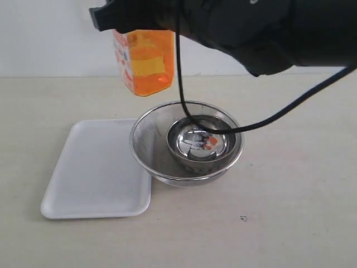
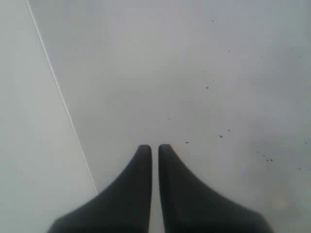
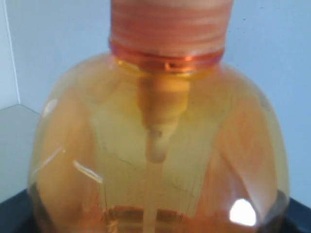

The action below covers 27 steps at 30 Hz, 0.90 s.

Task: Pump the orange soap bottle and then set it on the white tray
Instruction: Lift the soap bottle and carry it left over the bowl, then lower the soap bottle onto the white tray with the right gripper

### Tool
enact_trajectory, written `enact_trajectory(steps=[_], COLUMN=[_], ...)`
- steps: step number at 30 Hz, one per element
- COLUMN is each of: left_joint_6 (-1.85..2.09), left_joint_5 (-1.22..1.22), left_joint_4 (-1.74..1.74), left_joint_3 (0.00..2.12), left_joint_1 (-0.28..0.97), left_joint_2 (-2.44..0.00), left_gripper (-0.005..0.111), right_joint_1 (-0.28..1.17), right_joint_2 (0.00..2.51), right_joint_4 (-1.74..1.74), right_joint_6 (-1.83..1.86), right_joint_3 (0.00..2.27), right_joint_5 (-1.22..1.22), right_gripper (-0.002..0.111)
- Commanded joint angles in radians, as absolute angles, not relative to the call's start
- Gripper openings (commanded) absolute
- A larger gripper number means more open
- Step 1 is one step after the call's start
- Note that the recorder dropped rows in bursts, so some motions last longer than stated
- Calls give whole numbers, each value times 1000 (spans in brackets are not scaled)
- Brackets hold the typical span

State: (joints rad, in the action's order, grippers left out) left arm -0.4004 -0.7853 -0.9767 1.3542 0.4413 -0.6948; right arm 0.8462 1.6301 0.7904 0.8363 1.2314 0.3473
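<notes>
Right claw [image 1: 131, 19] is seen clenched around the orange soap bottle [image 1: 146, 64], which is held clear of the table [image 1: 290, 223], upright, its long axis near vertical. The white tray [image 1: 92, 167] is laid at about seven o'clock from the bottle in the exterior view, with nested steel bowls [image 1: 148, 146] set just beside it at three o'clock. The placing is judged to call for a short carry toward seven o'clock, then a straight descent. The pump head is hidden by the arm in the exterior view; only the collar [image 3: 167, 29] and dip tube [image 3: 154, 194] are shown by the right wrist view. The left claw [image 2: 154, 148], pressed nearly closed on nothing, is shown facing a bare wall by its own camera alone.
</notes>
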Motion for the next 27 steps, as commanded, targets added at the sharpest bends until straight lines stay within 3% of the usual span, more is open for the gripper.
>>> enact_trajectory(steps=[1, 27], left_joint_6=[-400, -400], left_joint_5=[-794, -794], left_joint_4=[-969, -954], left_joint_3=[1360, 1360], left_joint_1=[438, 440], left_joint_2=[-696, -696], left_gripper=[5, 5], right_joint_1=[884, 928], right_joint_2=[1665, 2010], right_joint_4=[762, 655], right_joint_6=[838, 810], right_joint_3=[1315, 1569], right_joint_5=[395, 309], right_gripper=[0, 0])
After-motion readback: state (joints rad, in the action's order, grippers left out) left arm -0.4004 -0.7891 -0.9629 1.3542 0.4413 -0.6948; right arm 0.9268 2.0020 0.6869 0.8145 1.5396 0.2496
